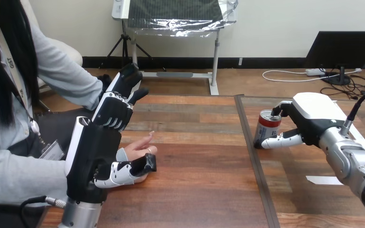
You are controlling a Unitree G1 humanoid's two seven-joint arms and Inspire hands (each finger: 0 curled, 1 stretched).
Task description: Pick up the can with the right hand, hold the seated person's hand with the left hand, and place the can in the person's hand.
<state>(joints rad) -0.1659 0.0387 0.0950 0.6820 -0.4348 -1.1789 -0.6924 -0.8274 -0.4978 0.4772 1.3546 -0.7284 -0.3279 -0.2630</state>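
A silver can point(267, 127) with a red band stands upright on the wooden table point(195, 190), right of the seam. My right hand point(313, 118) is at the can from the right, thumb curled across its lower front and fingers round its back by the rim. The person's hand point(140, 148) lies on the table at the left, fingers pointing right. My left hand point(93, 156) stands over its wrist side, with fingers straight and raised away from me. Its thumb point(132, 171) reaches out along the near side of the person's hand, touching or just beside it.
A dark seam point(253, 156) runs front to back between the two tabletops, just left of the can. A small white slip point(324, 180) lies on the right tabletop near my right forearm. The person's torso and grey sleeve point(62, 76) fill the left edge.
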